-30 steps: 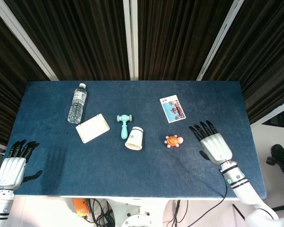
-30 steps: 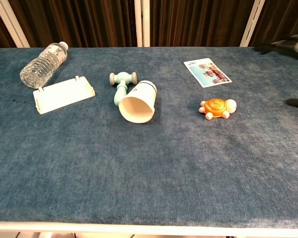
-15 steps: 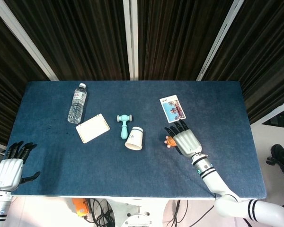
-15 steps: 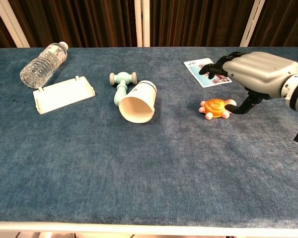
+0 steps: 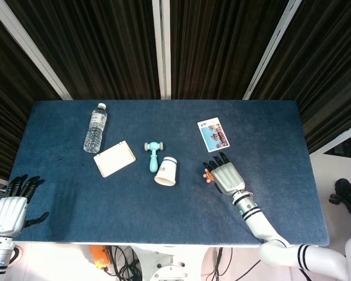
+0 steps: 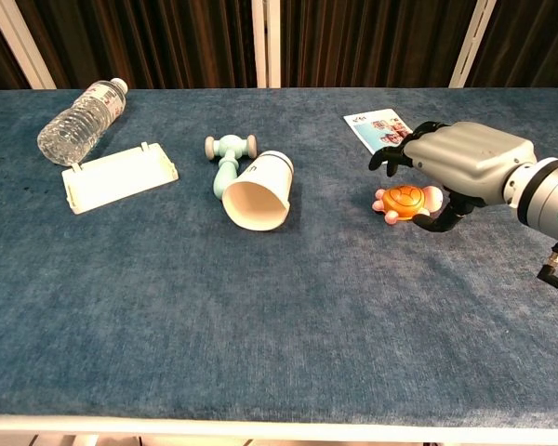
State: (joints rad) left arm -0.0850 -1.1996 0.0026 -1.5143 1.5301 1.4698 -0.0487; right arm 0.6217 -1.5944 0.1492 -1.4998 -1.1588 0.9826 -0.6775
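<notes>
Change: right hand (image 6: 465, 165) has come in from the table's right side over the last second and now arches over the toy turtle (image 6: 405, 202); left hand (image 5: 10, 208) has barely shifted.
Left hand: at the near left corner of the blue table (image 5: 76, 199), fingers spread, holding nothing.
Right hand: fingers spread above the turtle, thumb low beside its right end; whether it touches the toy I cannot tell, and nothing is gripped.
Toy turtle: orange, flat on the cloth right of centre, half hidden under the hand in the head view.
Paper cup (image 6: 258, 190): on its side left of the turtle, mouth toward the near edge.
Teal toy (image 6: 226, 161): just behind the cup, touching it.
White case (image 6: 117, 177): further left.
Picture card (image 6: 379, 130): behind the right hand.
Water bottle (image 6: 82, 119): lying at the far left.
</notes>
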